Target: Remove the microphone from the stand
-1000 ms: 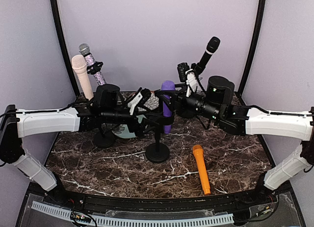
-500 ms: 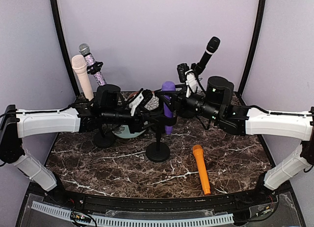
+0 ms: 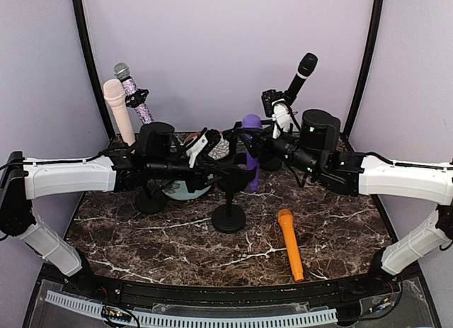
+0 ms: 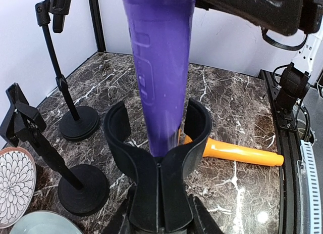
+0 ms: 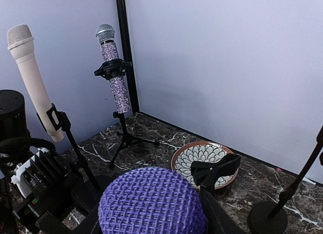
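The purple microphone (image 3: 251, 154) stands nearly upright just right of the black stand (image 3: 228, 218). My right gripper (image 3: 260, 147) is shut on its upper body, and its mesh head (image 5: 151, 201) fills the bottom of the right wrist view between my fingers (image 5: 216, 218). My left gripper (image 3: 216, 175) is shut on the tails of the stand's clip (image 4: 159, 178), which are pressed together. The clip's two arms are spread wide. The microphone's tapered lower end (image 4: 159, 92) hangs between those arms without being pinched.
An orange microphone (image 3: 290, 243) lies on the marble at front right. Cream (image 3: 117, 112), glittery (image 3: 134, 94) and black (image 3: 301, 73) microphones sit on stands at the back. A patterned plate (image 5: 202, 155), a teal bowl (image 3: 185, 190) and empty stands (image 4: 75, 123) crowd the left.
My left gripper has closed on the clip's tails, spreading the clip. The right gripper has carried the purple microphone slightly to the right.
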{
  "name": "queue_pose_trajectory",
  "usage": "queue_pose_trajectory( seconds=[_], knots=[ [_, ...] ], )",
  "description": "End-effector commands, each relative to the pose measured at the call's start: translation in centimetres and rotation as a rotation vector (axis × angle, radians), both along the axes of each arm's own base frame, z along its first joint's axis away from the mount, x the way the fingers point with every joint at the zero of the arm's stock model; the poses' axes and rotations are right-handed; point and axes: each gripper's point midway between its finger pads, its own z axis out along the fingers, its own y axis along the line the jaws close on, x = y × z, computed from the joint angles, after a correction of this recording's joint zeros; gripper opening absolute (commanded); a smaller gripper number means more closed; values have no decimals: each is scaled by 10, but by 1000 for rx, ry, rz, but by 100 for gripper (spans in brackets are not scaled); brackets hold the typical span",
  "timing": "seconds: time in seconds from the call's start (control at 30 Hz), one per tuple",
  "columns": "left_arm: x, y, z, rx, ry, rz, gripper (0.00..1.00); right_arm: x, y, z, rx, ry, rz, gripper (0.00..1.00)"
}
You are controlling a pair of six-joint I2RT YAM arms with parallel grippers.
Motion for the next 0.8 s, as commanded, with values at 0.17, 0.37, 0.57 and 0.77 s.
queue_pose_trajectory(
  seconds=[0.17, 0.37, 0.57, 0.77],
  knots=[
    [27, 9, 8, -23, -92, 147, 21, 12, -51, 38, 13, -69, -237, 23],
    [48, 0, 19, -57, -136, 198, 21, 20, -71, 25, 2, 26, -273, 22],
    [70, -9, 17, -56, -153, 245, 20, 32, -107, -8, -27, 227, -315, 20],
    [92, -9, 8, -48, -155, 288, 19, 25, -146, -58, -81, 495, -351, 18]
  ],
)
